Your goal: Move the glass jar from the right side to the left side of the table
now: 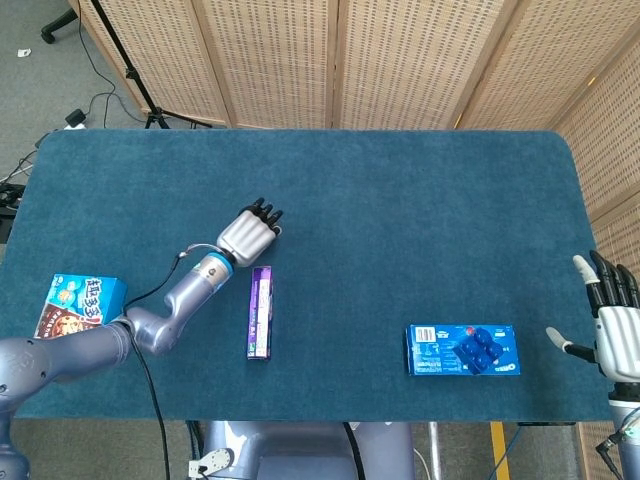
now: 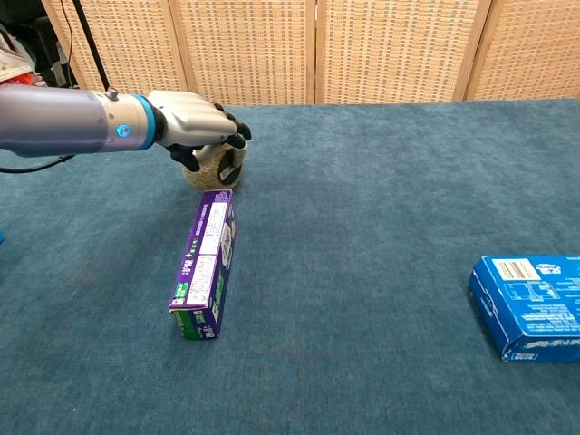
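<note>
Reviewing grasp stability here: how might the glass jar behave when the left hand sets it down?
The glass jar looks rounded and squat, so it may roll if released tilted. It seems filled with grains, so probably heavy for its size. The left hand grips it from above; smooth glass could slip.
</note>
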Motion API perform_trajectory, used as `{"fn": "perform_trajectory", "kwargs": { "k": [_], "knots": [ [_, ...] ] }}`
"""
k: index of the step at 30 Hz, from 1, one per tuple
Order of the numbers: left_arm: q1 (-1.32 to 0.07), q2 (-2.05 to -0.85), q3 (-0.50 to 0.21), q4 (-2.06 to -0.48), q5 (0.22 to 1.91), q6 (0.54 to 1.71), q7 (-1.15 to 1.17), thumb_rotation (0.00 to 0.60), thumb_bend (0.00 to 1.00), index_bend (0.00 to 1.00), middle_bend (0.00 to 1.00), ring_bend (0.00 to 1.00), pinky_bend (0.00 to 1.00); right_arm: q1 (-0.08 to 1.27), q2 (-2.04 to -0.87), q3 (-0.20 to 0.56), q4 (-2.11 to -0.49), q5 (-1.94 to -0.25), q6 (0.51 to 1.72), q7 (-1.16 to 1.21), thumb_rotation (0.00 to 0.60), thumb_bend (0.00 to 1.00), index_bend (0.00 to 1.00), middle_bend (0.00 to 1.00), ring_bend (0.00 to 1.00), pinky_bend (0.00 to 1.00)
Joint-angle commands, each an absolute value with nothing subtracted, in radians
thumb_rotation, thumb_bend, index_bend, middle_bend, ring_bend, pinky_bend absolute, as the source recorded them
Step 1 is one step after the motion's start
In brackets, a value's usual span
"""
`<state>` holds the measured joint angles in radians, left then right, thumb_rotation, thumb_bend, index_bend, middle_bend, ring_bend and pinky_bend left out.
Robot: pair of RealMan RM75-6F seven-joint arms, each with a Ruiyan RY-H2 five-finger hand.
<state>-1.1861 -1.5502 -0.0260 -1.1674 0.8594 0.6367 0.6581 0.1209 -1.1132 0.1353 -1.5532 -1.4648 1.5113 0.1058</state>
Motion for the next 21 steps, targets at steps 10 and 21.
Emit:
{"fn": "perform_trajectory", "kwargs": {
  "k": [10, 21],
  "knots": [
    [-1.123, -1.446, 0.005, -1.237, 0.843, 0.659, 0.613, 0.600, 1.00, 0.32, 0.12, 0.09, 0.07, 0.122, -1.117, 0.133, -1.560, -1.476, 1.513, 0.102, 0.600, 0.00, 0.00, 0.00, 0.00, 0.00],
    [-1.041, -1.349, 0.027, -1.311, 0.919, 0.673, 0.501, 0.600, 1.00, 0.32, 0.12, 0.09, 0.14, 0.120, -1.117, 0.128, -1.575, -1.498, 1.526, 0.091, 0.600, 0.00, 0.00, 0.00, 0.00, 0.00]
  ]
}}
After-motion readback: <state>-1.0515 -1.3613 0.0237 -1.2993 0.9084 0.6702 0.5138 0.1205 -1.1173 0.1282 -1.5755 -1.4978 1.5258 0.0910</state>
